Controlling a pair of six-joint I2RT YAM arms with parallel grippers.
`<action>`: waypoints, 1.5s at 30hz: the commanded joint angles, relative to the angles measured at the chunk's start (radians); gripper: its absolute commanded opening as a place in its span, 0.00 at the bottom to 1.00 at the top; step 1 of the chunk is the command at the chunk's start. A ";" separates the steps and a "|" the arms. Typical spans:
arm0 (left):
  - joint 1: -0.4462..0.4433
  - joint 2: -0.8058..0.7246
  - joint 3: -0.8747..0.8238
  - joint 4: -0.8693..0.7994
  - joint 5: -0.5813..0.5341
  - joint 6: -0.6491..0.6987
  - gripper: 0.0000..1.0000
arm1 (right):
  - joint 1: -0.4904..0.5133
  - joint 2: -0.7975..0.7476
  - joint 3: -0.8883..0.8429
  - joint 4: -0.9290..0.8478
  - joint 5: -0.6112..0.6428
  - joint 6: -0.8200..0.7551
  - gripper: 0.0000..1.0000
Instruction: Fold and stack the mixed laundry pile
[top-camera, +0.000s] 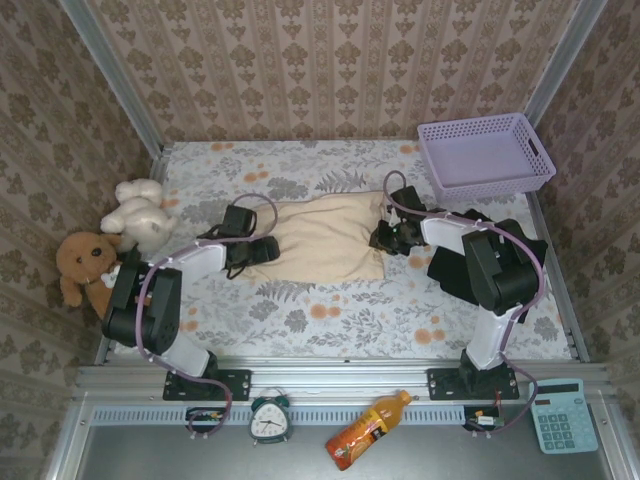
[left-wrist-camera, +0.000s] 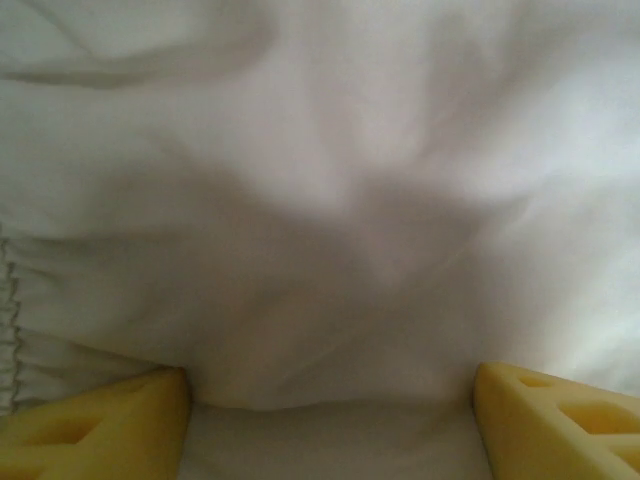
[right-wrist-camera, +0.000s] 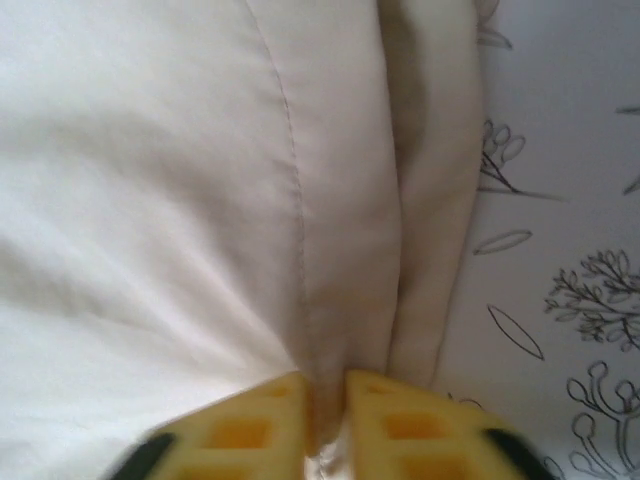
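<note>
A beige-cream garment (top-camera: 320, 238) of the laundry pile lies spread flat in the middle of the table. My left gripper (top-camera: 262, 250) is at its left edge. In the left wrist view this gripper (left-wrist-camera: 330, 390) is open, its yellow fingers (left-wrist-camera: 110, 425) wide apart, with a fold of the pale cloth (left-wrist-camera: 320, 200) lying between them. My right gripper (top-camera: 382, 238) is at the garment's right edge. In the right wrist view it (right-wrist-camera: 325, 390) is shut, pinching a raised ridge of the cloth (right-wrist-camera: 345, 290) beside a seam.
A lavender mesh basket (top-camera: 485, 155) stands at the back right. A white plush (top-camera: 140, 212) and a brown plush (top-camera: 85, 262) sit at the left edge. The floral tablecloth (top-camera: 350, 310) is bare in front. A clock (top-camera: 270, 418), a bottle (top-camera: 365, 430) and a calculator (top-camera: 565, 415) lie below the rail.
</note>
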 joint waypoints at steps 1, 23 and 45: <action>0.012 0.044 -0.006 0.058 -0.044 -0.011 0.76 | -0.011 -0.078 0.027 -0.001 -0.038 0.026 0.03; 0.020 0.127 0.054 0.002 0.002 0.001 0.77 | -0.097 0.157 0.332 -0.060 0.105 -0.006 0.28; 0.308 -0.190 -0.026 -0.014 0.145 -0.080 1.00 | 0.256 0.281 0.533 -0.005 0.122 0.029 0.22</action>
